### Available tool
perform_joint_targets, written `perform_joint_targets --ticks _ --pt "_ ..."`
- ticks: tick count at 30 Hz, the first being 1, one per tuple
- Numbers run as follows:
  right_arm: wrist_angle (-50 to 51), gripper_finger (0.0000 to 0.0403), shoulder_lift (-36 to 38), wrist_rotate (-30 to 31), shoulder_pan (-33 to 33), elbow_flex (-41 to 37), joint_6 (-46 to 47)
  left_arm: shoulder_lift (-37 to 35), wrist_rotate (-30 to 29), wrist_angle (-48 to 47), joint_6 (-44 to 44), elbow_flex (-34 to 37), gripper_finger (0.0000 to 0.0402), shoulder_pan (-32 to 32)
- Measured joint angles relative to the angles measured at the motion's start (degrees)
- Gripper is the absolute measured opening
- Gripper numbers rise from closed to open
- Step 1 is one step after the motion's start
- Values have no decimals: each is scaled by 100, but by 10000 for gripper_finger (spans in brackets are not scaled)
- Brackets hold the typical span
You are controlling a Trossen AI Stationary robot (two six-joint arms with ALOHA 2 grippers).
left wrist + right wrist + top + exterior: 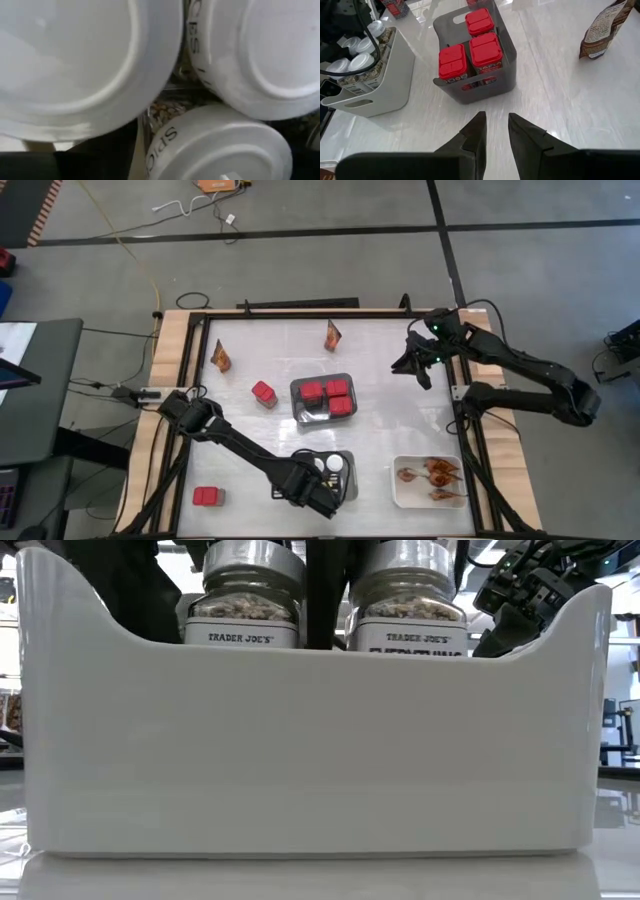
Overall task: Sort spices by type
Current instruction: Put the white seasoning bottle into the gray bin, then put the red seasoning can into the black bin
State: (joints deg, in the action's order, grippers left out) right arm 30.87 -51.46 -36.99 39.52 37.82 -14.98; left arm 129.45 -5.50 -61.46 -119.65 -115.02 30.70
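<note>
White lids (75,65) crowd right under my left fingers, three jars packed close; how wide those fingers stand I cannot tell.

From table height, the white tray's wall (300,750) hides everything but two jar tops (240,600); a careless lift could tip one.

From above, my left fingers (322,485) sit over that tray, red boxes (325,397) beyond them.

My right fingers (495,131), narrowly parted and empty, hang short of the grey tray (470,90), packet (601,31) off beside.

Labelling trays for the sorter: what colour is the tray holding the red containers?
Dark grey tray; the red-lidded containers stand inside it. Clearest in the right wrist view.
</note>
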Motion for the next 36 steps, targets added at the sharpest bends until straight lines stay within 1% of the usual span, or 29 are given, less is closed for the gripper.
perform_joint_targets --ticks 5,9,13,19,25,30,31,34,36 --pt "0 108 0 0 0 0 13 2 12 -93 -153 0 282 0" --pt "0 108 0 0 1 0 11 0 13 -92 -193 -8 284 0" --pt "0 108 0 0 1 0 108 2 11 -277 -197 -195 285 0" --pt "2 108 0 -2 -1 0 149 2 10 -886 -144 -584 285 2" --pt "2 108 0 -2 -1 0 195 2 10 -1739 61 -1247 285 15" --pt "2 108 0 -2 -1 0 408 2 9 -2506 671 -1992 285 6" --pt "1 108 0 -2 1 0 463 -37 -2 -2680 747 -2018 285 1" --pt "-2 108 0 2 -1 0 637 -331 -93 -2896 1059 -1791 285 -46" --pt "-16 108 0 79 -1 0 818 -539 -391 -2864 1821 -1705 285 -106"
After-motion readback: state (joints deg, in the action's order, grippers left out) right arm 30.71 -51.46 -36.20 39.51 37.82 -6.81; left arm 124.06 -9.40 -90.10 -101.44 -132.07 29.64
